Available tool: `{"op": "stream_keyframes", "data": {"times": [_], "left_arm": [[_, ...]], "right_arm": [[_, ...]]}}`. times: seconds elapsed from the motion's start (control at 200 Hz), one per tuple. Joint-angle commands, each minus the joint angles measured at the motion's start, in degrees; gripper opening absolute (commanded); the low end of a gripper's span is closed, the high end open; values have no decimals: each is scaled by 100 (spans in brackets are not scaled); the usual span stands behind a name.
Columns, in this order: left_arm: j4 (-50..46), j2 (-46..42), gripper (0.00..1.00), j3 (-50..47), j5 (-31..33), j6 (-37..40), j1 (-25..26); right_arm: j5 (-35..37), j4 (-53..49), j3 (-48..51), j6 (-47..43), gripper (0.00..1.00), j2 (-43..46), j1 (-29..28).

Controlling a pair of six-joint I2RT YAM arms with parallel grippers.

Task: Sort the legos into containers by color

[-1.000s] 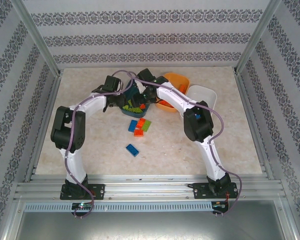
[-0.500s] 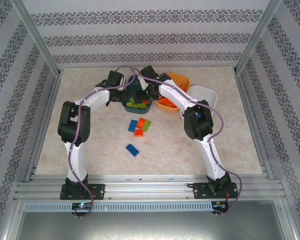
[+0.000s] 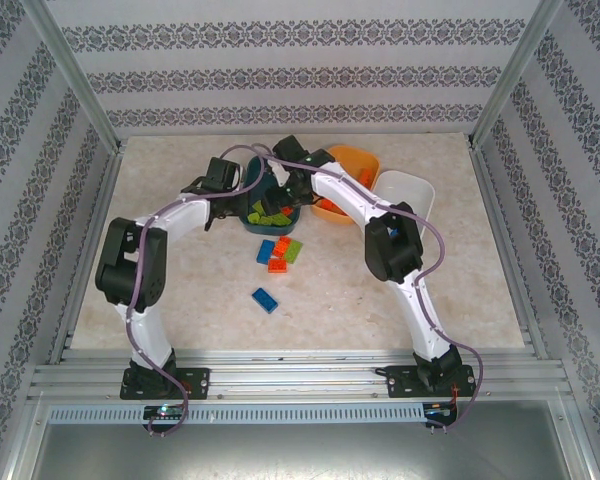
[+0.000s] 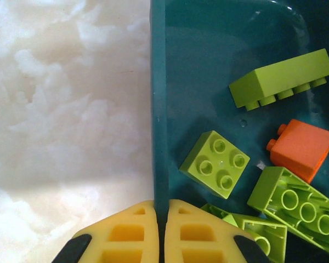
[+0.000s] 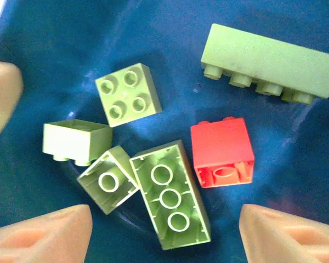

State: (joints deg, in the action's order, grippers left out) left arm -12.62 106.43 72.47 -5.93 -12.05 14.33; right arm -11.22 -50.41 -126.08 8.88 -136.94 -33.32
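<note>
Evidently the sort is well along but unfinished. From above, the dark teal plastic tray [image 3: 258, 224] holds lime green bricks [image 3: 270, 212]. The orange plastic tray [image 3: 355, 160] sits just right of it, and the white plastic tray [image 3: 410, 190], farther right, shows bare plastic. Five small loose bricks [image 3: 278, 253], blue, orange-red and green, lie on the worktop [image 3: 330, 300] nearer the arms. The left hand [image 3: 240, 197] is at the teal tray's left rim and the right hand [image 3: 286, 194] is above its middle.

In the left wrist view, the left hand [image 4: 159, 219] is pinched shut on that rim, one yellow finger on either side.

In the right wrist view, the right hand [image 5: 164, 219] hangs wide and holds nothing. Below it lie green bricks and one orange-red plastic brick [image 5: 222, 153], which looks misplaced and probably wants moving.
</note>
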Motion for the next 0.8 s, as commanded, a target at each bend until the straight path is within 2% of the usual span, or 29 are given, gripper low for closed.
{"op": "stream_keyframes", "data": {"times": [0.0,0.145,0.385,0.53,0.799], "left_arm": [[351,-418,0,-220,37,145,105],[605,-763,0,-597,84,177,166],[906,-1103,0,-1004,-112,107,220],[1053,-1262,0,-1177,-102,138,242],[1152,-1308,0,-1258,-171,293,256]], "right_arm": [[575,-347,-155,-400,72,-111,-10],[803,-261,20,-657,72,-64,-69],[522,485,652,-896,72,153,-113],[479,219,392,-1052,69,-96,-65],[638,-427,115,-2076,64,-360,-91]]}}
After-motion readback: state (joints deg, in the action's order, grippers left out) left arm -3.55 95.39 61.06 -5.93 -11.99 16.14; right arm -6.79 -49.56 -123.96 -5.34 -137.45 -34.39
